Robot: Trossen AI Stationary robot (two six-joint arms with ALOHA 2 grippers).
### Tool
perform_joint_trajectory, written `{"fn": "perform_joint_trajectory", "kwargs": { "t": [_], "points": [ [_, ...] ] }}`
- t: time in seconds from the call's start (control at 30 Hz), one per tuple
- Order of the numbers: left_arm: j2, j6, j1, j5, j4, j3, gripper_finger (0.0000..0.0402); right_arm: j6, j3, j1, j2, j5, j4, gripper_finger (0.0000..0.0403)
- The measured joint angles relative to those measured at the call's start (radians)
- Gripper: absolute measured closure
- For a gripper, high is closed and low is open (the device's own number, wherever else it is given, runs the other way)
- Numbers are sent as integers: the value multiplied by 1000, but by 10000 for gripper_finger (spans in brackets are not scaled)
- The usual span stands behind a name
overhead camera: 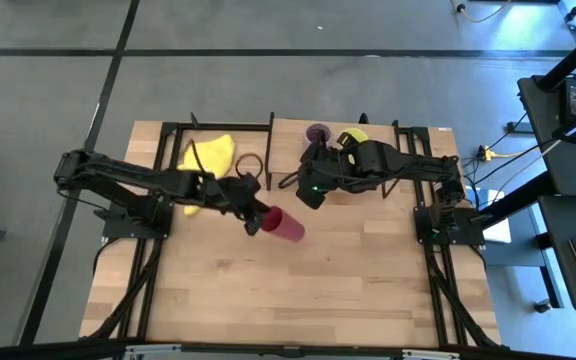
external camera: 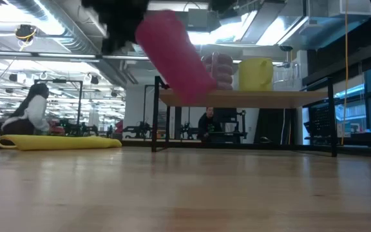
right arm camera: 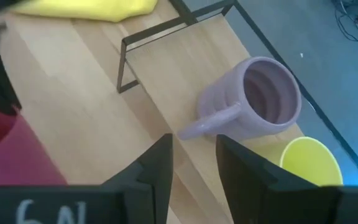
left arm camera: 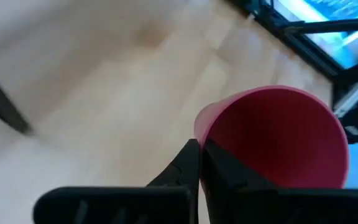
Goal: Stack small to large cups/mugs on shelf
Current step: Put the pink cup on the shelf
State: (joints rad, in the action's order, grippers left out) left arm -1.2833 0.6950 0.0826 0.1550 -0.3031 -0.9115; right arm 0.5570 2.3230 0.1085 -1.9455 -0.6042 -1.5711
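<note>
My left gripper [overhead camera: 259, 216] is shut on the dark red cup [overhead camera: 285, 225], which it holds in the air over the middle of the table, in front of the shelf [external camera: 250, 98]. The lilac mug [overhead camera: 318, 132] and the yellow-green mug [overhead camera: 353, 137] stand side by side on the shelf board. My right gripper [overhead camera: 310, 190] is open and empty over the shelf's near edge, its fingers pointing at the lilac mug's handle [right arm camera: 207, 126] without touching it. I cannot make out the clear glass. My left gripper [left arm camera: 199, 155] pinches the cup's wall at the rim [left arm camera: 202, 129], one finger inside the cup and one outside. The fingers come from the table's left, slanting down. The cup is lifted clear of the table and tilted, its base [external camera: 198, 90] lower, toward the table's right.
A yellow cloth [overhead camera: 208, 155] lies at the far left of the table, beside the shelf's black legs [right arm camera: 124, 62]. Bare tabletop [overhead camera: 298, 290] stretches along the near half. People and desks show in the room beyond [external camera: 34, 106].
</note>
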Motion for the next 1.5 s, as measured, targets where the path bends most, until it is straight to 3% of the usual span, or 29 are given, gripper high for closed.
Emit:
{"fn": "perform_joint_trajectory", "kwargs": {
  "t": [0.27, 0.53, 0.6, 0.87, 1.27, 1.5],
  "points": [
    [8, -228, -56, 193, -635, -520, 400, 73, 0, 50, 14, -27, 0, 279],
    [-44, -372, -195, 299, -826, -913, 401, 243, -28, 67, 14, -64, 0, 279],
    [-73, -390, -247, 277, -864, -963, 401, 275, -43, 71, 14, -63, 0, 279],
    [-241, -486, -445, 25, -912, -1055, 401, 393, -57, 149, 14, -15, 0, 279],
    [-548, -631, -599, -93, -1144, -1432, 401, 627, -57, 203, 14, 6, 0, 279],
    [-611, -650, -648, -171, -1164, -1419, 401, 647, -57, 203, 15, 30, 0, 279]
  ]
}}
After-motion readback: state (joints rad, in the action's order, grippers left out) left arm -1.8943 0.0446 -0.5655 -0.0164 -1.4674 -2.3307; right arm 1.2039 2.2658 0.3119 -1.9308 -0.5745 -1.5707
